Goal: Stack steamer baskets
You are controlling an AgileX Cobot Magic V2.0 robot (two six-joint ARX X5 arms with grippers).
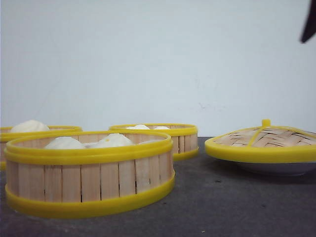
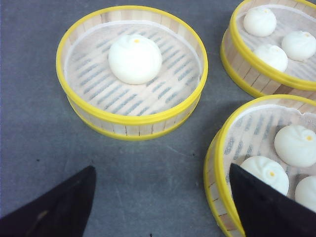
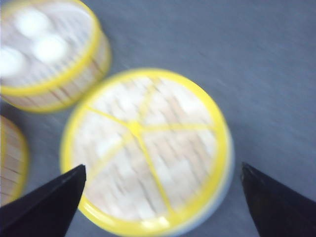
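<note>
Three steamer baskets stand on the dark table, each with white buns inside. In the front view the nearest basket [image 1: 89,173] is at front left. A second basket [image 1: 34,131] is behind it at the left edge, and a third [image 1: 165,136] is behind it towards the middle. My left gripper [image 2: 160,197] hangs open above bare table. It is between the one-bun basket [image 2: 131,74] and a basket [image 2: 261,153] that one fingertip [image 2: 261,207] overlaps. My right gripper [image 3: 163,197] is open above the woven lid [image 3: 148,148], and that view is blurred.
The domed woven lid [image 1: 261,140] with a yellow rim and knob rests on a white plate [image 1: 276,169] at the right. A black tip [image 1: 308,22] shows at the top right edge. A pale wall closes off the back of the table.
</note>
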